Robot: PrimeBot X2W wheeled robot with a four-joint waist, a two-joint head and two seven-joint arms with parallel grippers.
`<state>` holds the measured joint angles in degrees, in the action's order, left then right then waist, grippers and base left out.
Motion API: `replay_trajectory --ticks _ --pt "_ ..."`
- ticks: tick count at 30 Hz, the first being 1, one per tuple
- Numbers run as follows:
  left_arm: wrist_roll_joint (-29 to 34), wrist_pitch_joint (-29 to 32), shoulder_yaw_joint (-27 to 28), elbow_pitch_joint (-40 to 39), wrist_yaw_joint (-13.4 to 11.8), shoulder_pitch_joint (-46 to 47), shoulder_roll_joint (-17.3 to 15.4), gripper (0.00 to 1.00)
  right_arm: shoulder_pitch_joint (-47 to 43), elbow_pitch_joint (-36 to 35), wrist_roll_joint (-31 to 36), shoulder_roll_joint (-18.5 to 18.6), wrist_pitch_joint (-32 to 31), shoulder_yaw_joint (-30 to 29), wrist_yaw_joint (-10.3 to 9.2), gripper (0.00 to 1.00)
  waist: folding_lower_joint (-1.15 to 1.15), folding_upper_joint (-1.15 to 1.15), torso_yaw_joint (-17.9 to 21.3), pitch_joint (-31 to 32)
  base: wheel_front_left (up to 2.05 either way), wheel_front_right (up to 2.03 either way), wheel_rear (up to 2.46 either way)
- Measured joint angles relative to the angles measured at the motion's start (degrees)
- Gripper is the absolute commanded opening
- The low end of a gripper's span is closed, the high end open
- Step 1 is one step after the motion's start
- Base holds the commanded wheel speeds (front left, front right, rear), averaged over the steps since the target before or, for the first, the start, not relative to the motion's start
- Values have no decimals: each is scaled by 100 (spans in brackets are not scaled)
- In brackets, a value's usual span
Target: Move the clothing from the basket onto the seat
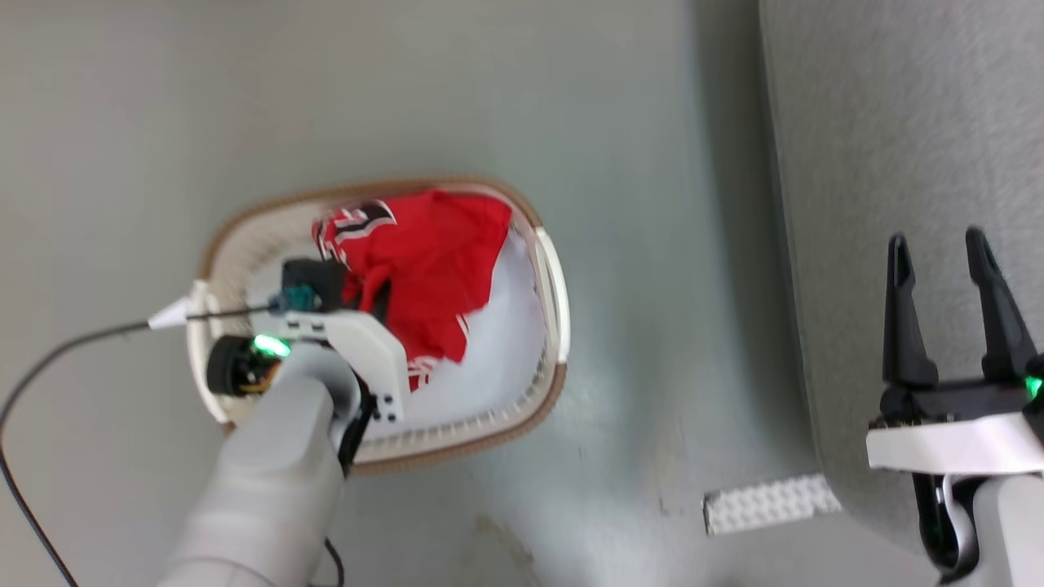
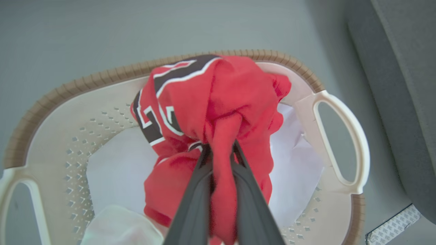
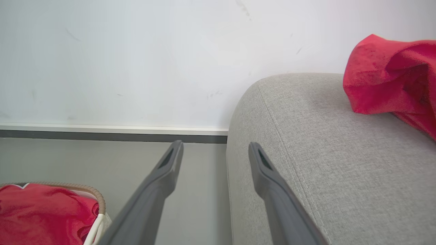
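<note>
- The left claw [image 2: 220,149] is clamped together on a bunched fold of the clothing [image 2: 238,92]. Red cloth is squeezed between its two dark fingers and trails down between them. Pinching a raised ridge is probably the surest hold on something this limp.
- The clothing is inside the basket [image 2: 102,78], heaped toward the far wall with one edge against the brown rim. It lies on a white sheet [image 2: 115,170] that lines the bottom. The pinch looks to take red fabric alone, as the sheet lies flat on either side of it.
- The right claw [image 1: 936,238] has its fingers apart and holds nothing. It hovers over the near edge of the seat [image 1: 897,122], well apart from the basket. I judge it is kept clear of the left arm's path.
- The basket stands on the floor [image 1: 652,244] beside the seat, with a strip of bare floor between them, so the carry goes toward the robot's right.
- The left wrist view shows the pinch itself, whereas in the head view the pale wrist housing [image 1: 359,334] covers only part of those fingers.
- The head view gives the layout, with the basket on the left and the seat on the right.
- The right wrist view adds another red cloth [image 3: 385,85] lying on top of the seat, and a pale wall [image 3: 136,61] behind it.
- The grasp looks made and the lift comes next. The fabric may snag on the rim, or the sheet may cling to it.
</note>
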<state>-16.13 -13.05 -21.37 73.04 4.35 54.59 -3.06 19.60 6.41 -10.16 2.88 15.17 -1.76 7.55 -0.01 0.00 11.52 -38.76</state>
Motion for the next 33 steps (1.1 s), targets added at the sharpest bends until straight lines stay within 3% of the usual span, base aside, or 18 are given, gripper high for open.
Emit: replay_trajectory --ticks 8,15,33 --pt "-448 -171 -276 -719 140 -886 22 0 -554 242 193 0 0 -252 0 100 -1 0 -191 1124 0 0 0" --pt "-656 -196 -427 -1579 -170 -1590 23 0 -1099 339 476 19 1 -486 0 100 -2 0 -394 2146 0 0 0" --pt "-347 -202 111 -4319 -794 -3819 -382 0 -2203 486 571 89 1 -722 0 100 -1 0 -952 3934 0 0 0"
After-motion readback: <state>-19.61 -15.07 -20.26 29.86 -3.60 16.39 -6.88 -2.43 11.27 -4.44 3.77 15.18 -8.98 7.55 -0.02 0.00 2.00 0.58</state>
